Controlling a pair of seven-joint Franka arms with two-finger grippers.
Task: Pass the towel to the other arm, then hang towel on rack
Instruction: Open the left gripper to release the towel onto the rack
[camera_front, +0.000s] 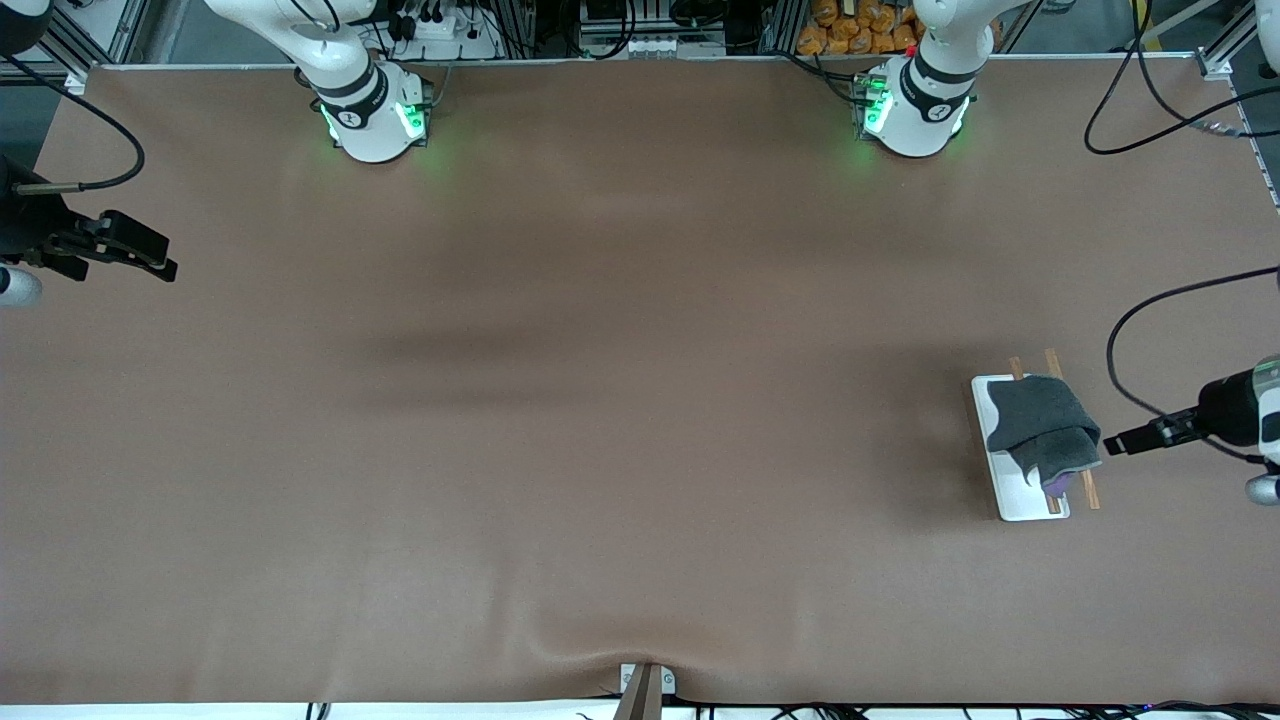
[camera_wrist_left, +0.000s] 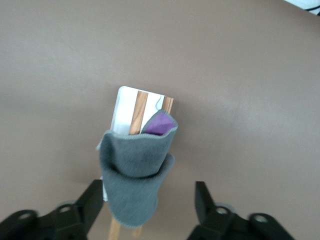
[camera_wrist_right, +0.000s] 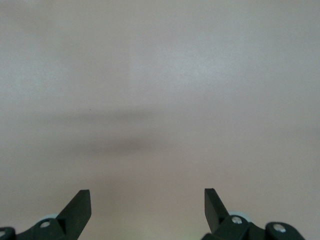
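At the right arm's end of the table (camera_front: 600, 300), the right gripper (camera_front: 150, 255) hangs above bare surface, well apart from every task item. Its jaws stand fully apart in the right wrist view, with nothing between them. This arm is waiting.

Toward the left arm's end of the table, the rack (camera_front: 1012, 500) sits flat, its white base plate carrying two parallel wooden rods. The towel (camera_front: 1042, 425) is draped over those rods, grey face outward, with a purple corner showing at the end nearer the front camera. In the left wrist view the towel (camera_wrist_left: 136, 175) folds over the rods of the rack (camera_wrist_left: 127, 105) and hangs clear of both fingers.

Well above the towel, the left gripper (camera_front: 1112, 444) points at it. Its jaws are spread wide and grip nothing.

Judgement: the handover appears complete and the towel appears hung. What remains is probably only withdrawal of the left arm.
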